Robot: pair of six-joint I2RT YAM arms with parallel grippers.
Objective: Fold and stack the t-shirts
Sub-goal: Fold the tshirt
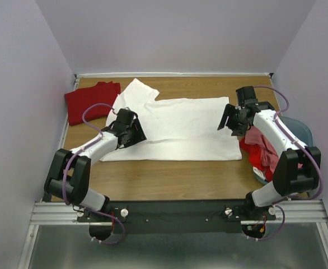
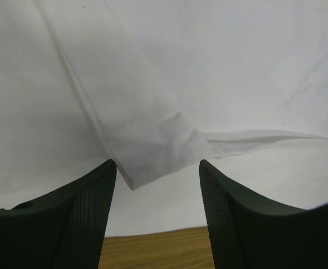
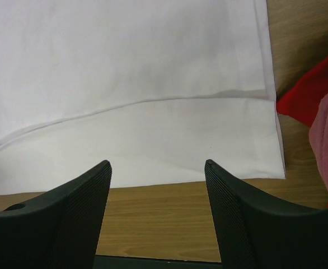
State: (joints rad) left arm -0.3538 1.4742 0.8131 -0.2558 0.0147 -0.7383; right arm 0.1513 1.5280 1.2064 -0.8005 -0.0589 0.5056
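The large white t-shirt [image 1: 181, 126] lies spread flat across the middle of the table, partly folded, one sleeve pointing to the far left. A dark red shirt [image 1: 88, 101] lies folded at the far left. Red and pink shirts [image 1: 259, 148] are heaped at the right in the bin. My left gripper [image 1: 131, 130] is open and empty over the white shirt's left edge; its wrist view shows a folded corner [image 2: 153, 162] between the fingers. My right gripper [image 1: 226, 119] is open and empty above the shirt's right edge [image 3: 267, 95].
A teal plastic bin [image 1: 301, 131] stands at the right table edge behind the right arm, with the red and pink cloth [image 3: 321, 106] spilling over its rim. Bare wooden tabletop [image 1: 169, 179] runs along the near side. White walls enclose the table.
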